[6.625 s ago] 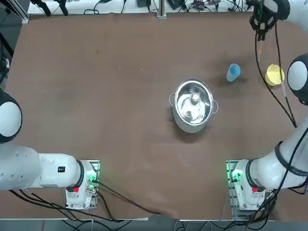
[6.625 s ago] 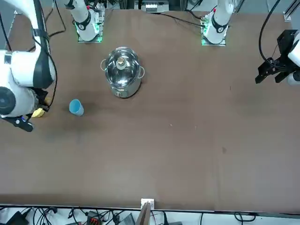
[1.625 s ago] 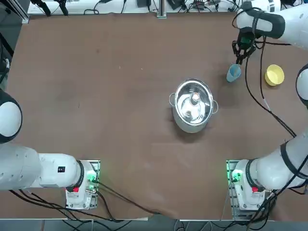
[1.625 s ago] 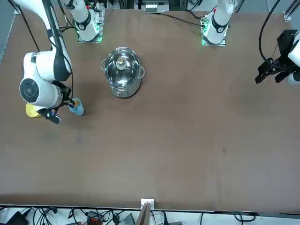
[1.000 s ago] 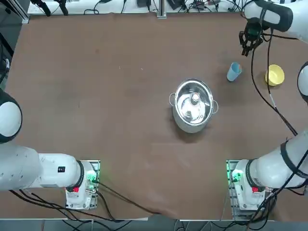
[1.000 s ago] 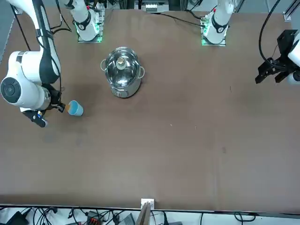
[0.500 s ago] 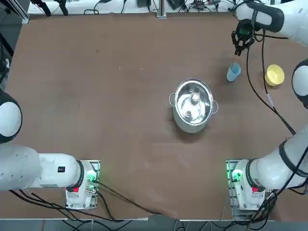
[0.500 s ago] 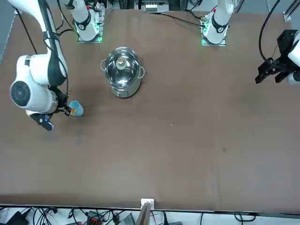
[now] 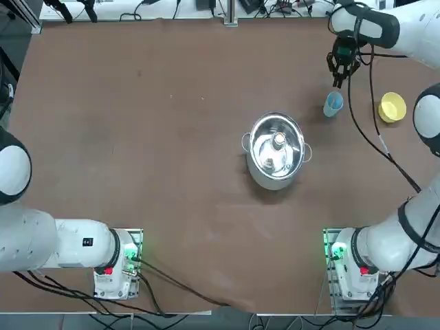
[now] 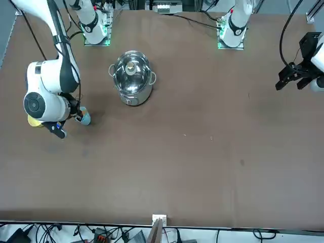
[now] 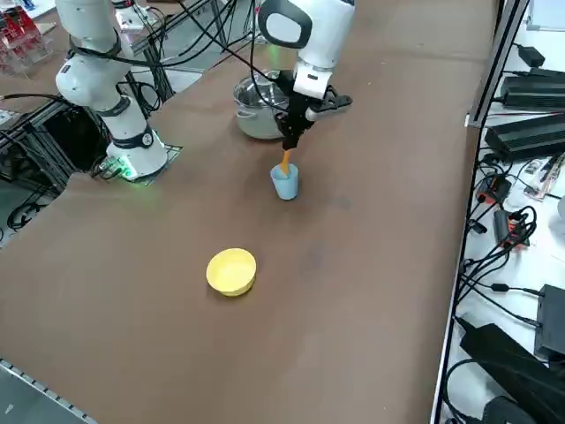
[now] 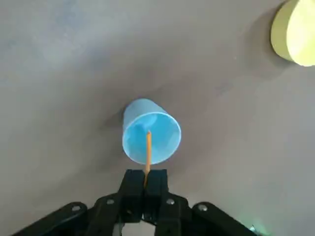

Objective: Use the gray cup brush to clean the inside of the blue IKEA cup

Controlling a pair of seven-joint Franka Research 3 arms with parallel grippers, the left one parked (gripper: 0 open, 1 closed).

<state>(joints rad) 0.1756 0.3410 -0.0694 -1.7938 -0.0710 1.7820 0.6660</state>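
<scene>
brush at the cup's mouth, cleaning left to be done

the slim orange brush (image 12: 148, 150) is held by the right gripper (image 12: 147, 172), its two fingers closed on the handle end, with the free end pointed away from them. the pick-up can therefore be counted as done.

the light-blue cup (image 11: 285, 184) is found upright on the brown surface (image 9: 172, 172), mouth up, between the steel pot (image 9: 276, 148) and the yellow bowl (image 11: 231, 272), and is gripped by nothing. in the right side view the brush is seen directly over the cup, its lower end at the opening; in the wrist view the tip is seen across the mouth. how deep it is set, and whether the wall or bottom is touched, cannot be told.

by judgement, the approach is nearly complete and the insertion is only being begun or about to be. the scrubbing of the inside is probably all left, and after it the brush would have to be lifted clear. no sign of a cleaned inside can be made out.
</scene>
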